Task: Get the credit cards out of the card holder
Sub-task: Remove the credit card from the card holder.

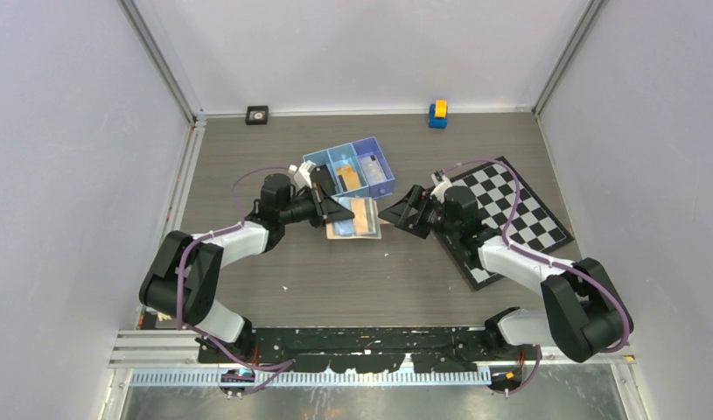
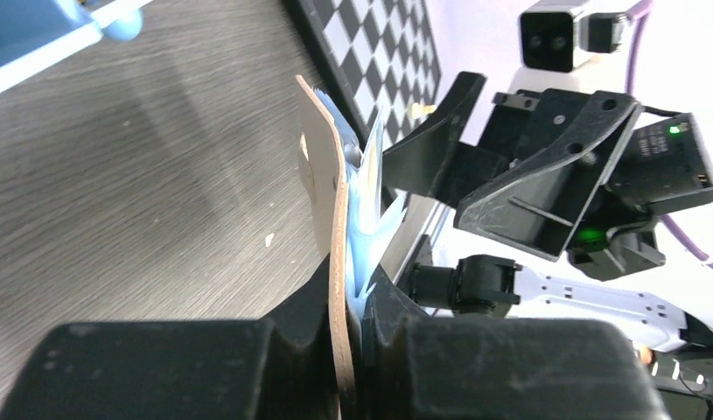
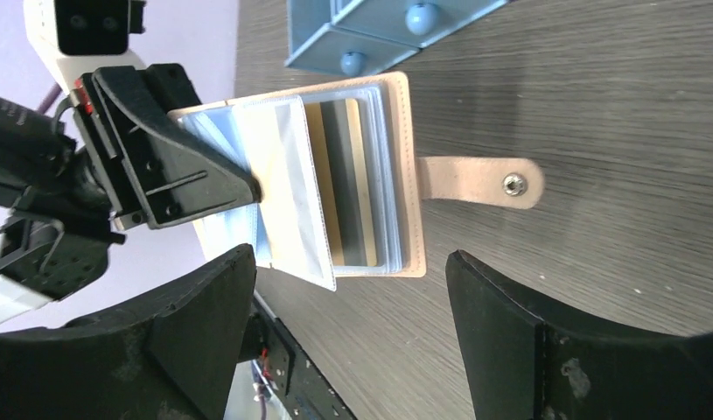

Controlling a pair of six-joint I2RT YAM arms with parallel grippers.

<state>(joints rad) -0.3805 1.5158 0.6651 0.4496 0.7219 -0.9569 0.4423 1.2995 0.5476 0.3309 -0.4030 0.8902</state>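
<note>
Resting on grey wood-grain tabletop: black-white checkerboard mat at right, blue three-compartment plastic tray mid-rear. Left pincer clamps tan leather-like card holder, fanned open in front of tray. Right pincer gapes wide beside it, no contact. Gold-grey credit card sits in clear sleeve.

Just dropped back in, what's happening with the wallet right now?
The left gripper is shut on the card holder at one edge, holding it fanned open. The right gripper is open and faces the sleeves without touching them. A gold-and-grey card sits in a sleeve, not yet pulled.
</note>
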